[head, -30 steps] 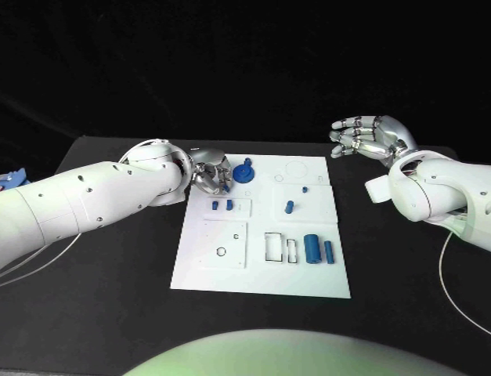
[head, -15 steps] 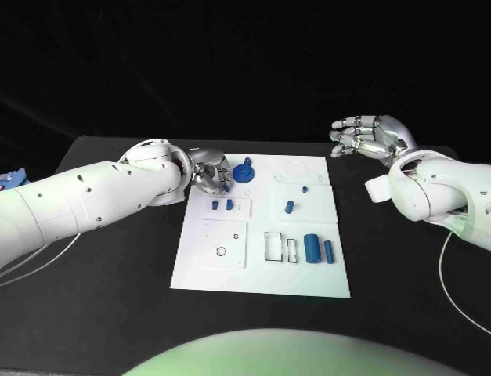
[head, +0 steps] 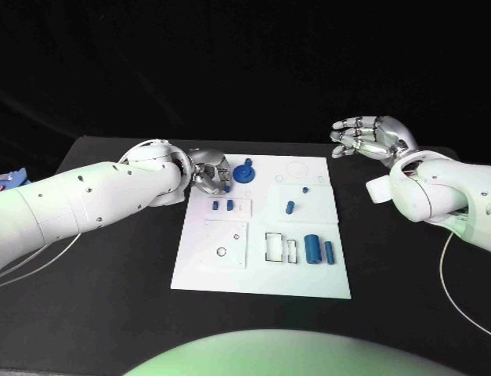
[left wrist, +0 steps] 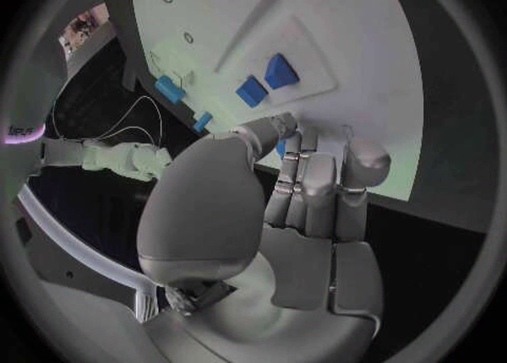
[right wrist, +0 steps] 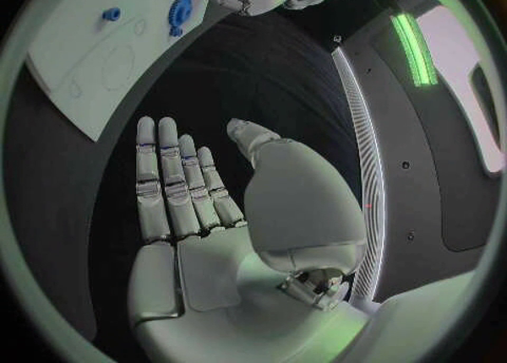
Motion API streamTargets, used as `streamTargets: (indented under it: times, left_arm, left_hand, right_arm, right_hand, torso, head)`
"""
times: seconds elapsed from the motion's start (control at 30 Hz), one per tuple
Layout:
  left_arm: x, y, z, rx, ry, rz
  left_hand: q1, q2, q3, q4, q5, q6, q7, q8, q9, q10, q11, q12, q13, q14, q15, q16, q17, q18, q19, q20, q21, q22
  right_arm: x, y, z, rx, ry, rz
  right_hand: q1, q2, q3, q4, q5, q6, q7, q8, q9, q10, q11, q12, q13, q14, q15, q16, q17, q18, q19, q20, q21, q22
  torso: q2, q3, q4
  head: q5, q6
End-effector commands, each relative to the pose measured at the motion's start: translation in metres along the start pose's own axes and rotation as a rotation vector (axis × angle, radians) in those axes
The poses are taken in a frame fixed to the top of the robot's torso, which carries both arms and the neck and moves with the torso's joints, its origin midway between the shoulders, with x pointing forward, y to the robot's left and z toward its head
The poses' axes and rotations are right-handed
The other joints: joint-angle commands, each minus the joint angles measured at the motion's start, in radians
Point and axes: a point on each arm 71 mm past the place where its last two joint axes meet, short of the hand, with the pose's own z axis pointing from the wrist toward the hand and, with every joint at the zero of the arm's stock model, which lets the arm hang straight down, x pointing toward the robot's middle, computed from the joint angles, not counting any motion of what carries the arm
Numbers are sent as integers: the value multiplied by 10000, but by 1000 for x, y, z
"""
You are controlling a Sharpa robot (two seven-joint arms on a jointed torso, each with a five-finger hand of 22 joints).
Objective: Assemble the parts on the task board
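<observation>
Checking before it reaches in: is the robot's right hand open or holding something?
Open: the right hand shows a bare palm and straight, spread fingers, off the white board.

Legible text, labels, numbers: none found.
The task board (head: 262, 266) carries outlined shapes, no lettering that can be made out; the parts (head: 313, 249) bear no readable marks. A small mark at the rim of the left wrist view is too blurred to read.

One white board (head: 217, 270) lies on one black table (head: 99, 313). Eight blue parts (head: 313, 249) show on it, and two silver hands (head: 209, 174) are in sight.
</observation>
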Motion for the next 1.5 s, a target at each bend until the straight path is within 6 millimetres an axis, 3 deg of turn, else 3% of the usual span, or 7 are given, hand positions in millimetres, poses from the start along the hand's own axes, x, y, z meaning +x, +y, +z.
streamTargets:
  times: [0.03, 0.5, 0.63, 0.7, 0.8, 1.23, 1.5]
  left_arm:
    - [1, 0, 0, -6, 106, 9]
    - [0, 1, -1, 33, -17, -23]
    - [-1, 0, -1, 155, -126, -96]
    - [-1, 0, -2, 202, -158, -122]
    - [-1, 0, -2, 250, -173, -145]
    - [-2, -3, -4, 538, -290, -272]
    - [-3, -7, -5, 942, -491, -373]
  left_hand:
    - [-68, -22, 38, -72, 16, -66, 38, -84, -14, -151, 20, -85, -20, -104, 13, -76, -78, -8, -65, 47, -66, -34]
    - [-64, -61, 42, -106, 6, -196, 59, -212, -45, -316, 70, -129, -33, -147, 59, -109, -204, -1, -83, 94, -88, -65]
    - [-180, -185, -95, -84, -13, -373, -65, -357, -74, -629, 114, -165, -42, -227, 100, -166, -398, 24, -157, 137, -181, -196]
    - [-200, -207, -173, -79, -11, -410, -91, -400, -75, -823, 144, -169, -43, -447, 125, -355, -865, 97, -366, 161, -428, -561]
    - [-143, -159, -229, -105, -1, -364, -75, -414, -56, -1068, 176, -146, -40, -712, 149, -601, -1405, 175, -602, 186, -731, -972]
    - [-112, -148, -365, -133, -3, -275, -73, -429, -32, -1430, 226, -64, -27, -860, 199, -648, -1594, 210, -744, 231, -925, -1211]
    - [-68, -48, -445, -141, 16, 135, 1, -297, 45, -1575, 186, 159, 29, -848, 178, -512, -1540, 216, -742, 227, -938, -1227]
  right_arm:
    - [1, 1, 0, -104, 104, -16]
    - [1, 1, 0, -92, 92, -2]
    - [1, 0, 0, -92, 86, -3]
    - [1, 0, 0, -92, 86, -3]
    - [1, 0, 0, -92, 85, -4]
    - [0, 0, 0, -85, 79, -7]
    - [1, 0, 0, -80, 90, -3]
  right_hand:
    - [51, 87, -70, 7, 65, -53, 943, 72, -19, -69, 22, 74, -20, 36, -16, -72, 7, 92, 76, -1, -59, -18]
    - [51, 87, -70, 7, 65, -53, 943, 72, -19, -69, 22, 74, -20, 36, -16, -72, 7, 92, 76, -1, -59, -18]
    - [52, 88, -75, 8, 64, -56, 943, 74, -22, -72, 22, 79, -22, 36, -16, -75, 7, 91, 78, -1, -62, -26]
    - [52, 88, -75, 8, 64, -56, 943, 74, -22, -72, 22, 79, -22, 36, -16, -75, 7, 91, 78, -1, -62, -26]
    - [52, 88, -75, 8, 64, -56, 943, 74, -22, -72, 22, 79, -22, 36, -16, -75, 7, 91, 78, -1, -62, -26]
    - [52, 88, -75, 8, 64, -56, 943, 74, -22, -72, 22, 79, -22, 36, -16, -75, 7, 91, 78, -1, -62, -26]
    - [58, 94, -78, 8, 64, -58, 943, 79, -27, -74, 22, 89, -25, 36, -16, -79, 8, 91, 83, -1, -68, -39]
  torso:
    - [6, 4, -4]
    - [3, 8, -6]
    - [3, 9, 1]
    - [2, 10, 0]
    - [0, 9, -5]
    - [3, 4, -3]
    - [7, 2, -4]
  head:
    - [-1, -7]
    - [12, 1]
    - [10, -9]
    - [4, -7]
    - [8, -5]
    - [7, -23]
    - [4, -44]
